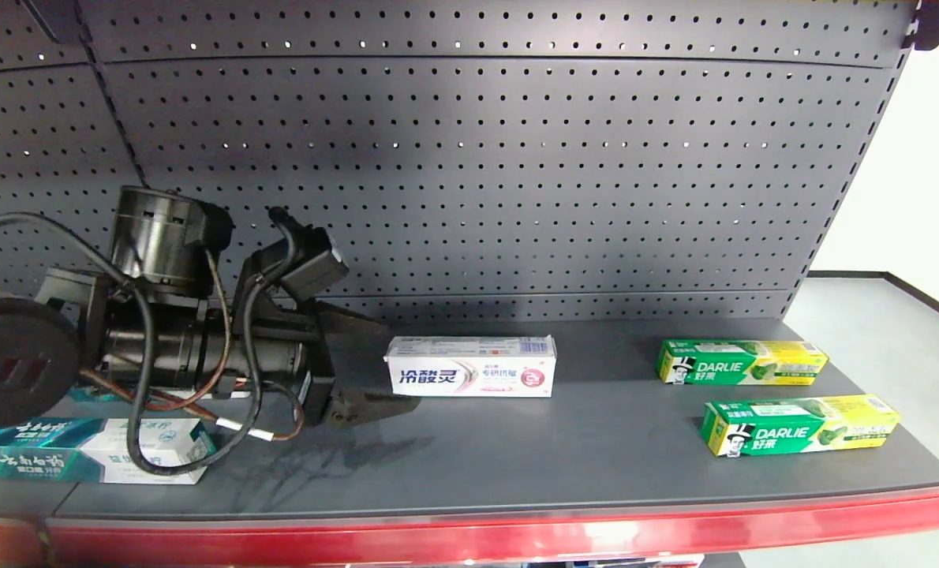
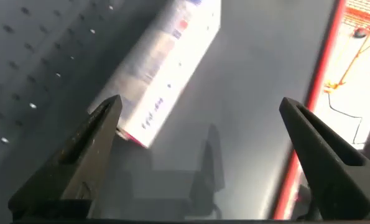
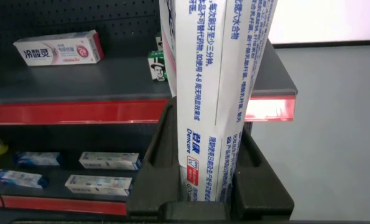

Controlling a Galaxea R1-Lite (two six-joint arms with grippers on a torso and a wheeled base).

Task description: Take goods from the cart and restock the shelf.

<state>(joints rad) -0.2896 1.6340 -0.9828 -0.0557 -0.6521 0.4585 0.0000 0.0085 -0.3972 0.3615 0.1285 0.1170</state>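
left claw (image 2: 200, 104) wide open, just left of white-and-pink toothpaste box (image 1: 471, 366) on grey metal shelf (image 1: 596, 450) | right claw (image 3: 209, 155) clamped on an upright white blue-printed toothpaste box (image 3: 219, 74)

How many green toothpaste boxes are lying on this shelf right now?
2, both at the right end of the shelf: the rear green toothpaste box near the pegboard, the front green toothpaste box near the red edge. The left arm may hide others.
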